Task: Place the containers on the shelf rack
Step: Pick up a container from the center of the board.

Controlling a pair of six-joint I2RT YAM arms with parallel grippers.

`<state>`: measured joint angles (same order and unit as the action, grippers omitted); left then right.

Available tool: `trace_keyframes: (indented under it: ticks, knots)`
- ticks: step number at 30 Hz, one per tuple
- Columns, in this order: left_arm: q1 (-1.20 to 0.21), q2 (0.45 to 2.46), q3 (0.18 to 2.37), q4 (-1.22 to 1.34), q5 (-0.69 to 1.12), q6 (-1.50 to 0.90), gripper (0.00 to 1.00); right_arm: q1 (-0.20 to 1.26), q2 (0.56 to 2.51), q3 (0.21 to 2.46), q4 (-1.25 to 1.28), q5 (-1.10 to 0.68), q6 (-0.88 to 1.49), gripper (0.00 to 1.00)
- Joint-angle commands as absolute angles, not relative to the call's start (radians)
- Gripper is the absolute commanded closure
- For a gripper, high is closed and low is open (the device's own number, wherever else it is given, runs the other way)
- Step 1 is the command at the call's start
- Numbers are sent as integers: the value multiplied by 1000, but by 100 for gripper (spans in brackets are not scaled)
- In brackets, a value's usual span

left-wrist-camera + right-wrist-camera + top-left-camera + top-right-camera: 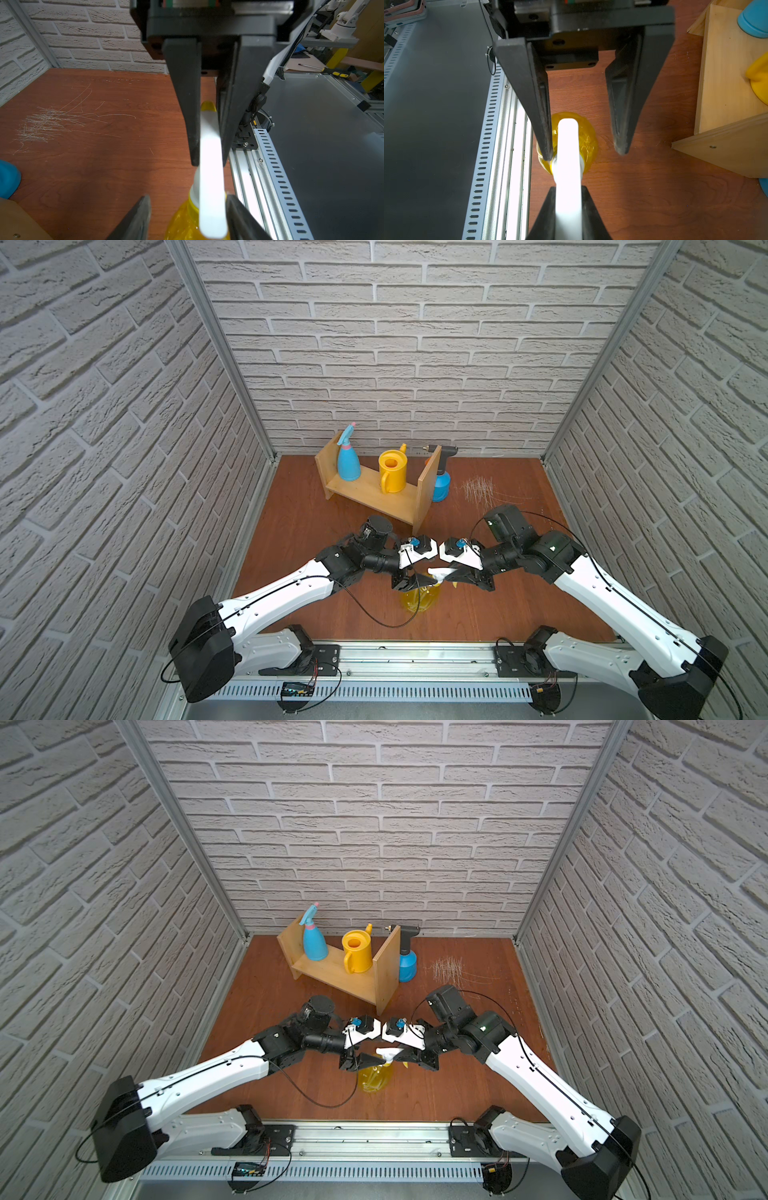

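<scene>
Arms [282, 593]: white shells, blk joints, thin blk cables [388, 627]; left gripper [432, 581] blk.

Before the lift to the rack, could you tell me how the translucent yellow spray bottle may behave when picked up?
Probably light: the translucent yellow spray bottle shows no evident liquid level. Clamped at its white trigger head by the right gripper, the wider body below may swing. The smooth plastic head could slip if jerked.

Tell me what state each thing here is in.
Yellow spray bottle: upright, white head gripped.
Right gripper: fingers shut on that head.
Left gripper: fingers open around the neck.
Light-blue spray bottle: upright on shelf rack.
Watering can: upright on shelf rack.
Blue pump sprayer: upright on table, beside rack.
</scene>
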<state>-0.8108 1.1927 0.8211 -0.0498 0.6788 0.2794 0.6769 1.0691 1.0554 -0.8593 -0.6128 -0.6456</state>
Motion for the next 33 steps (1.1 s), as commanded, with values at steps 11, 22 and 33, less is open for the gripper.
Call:
trace_keyframes:
  ticks: [11, 22, 33]
  knots:
    - [-815, 1207, 874, -1, 765, 232, 71, 697, 1051, 1086, -838, -625, -666, 96]
    - [-813, 1194, 889, -87, 765, 290, 100, 704, 1037, 1098, -825, -611, -654, 84]
    - [-719, 919, 781, -136, 620, 316, 100, 702, 852, 1019, -554, -541, -392, 14]
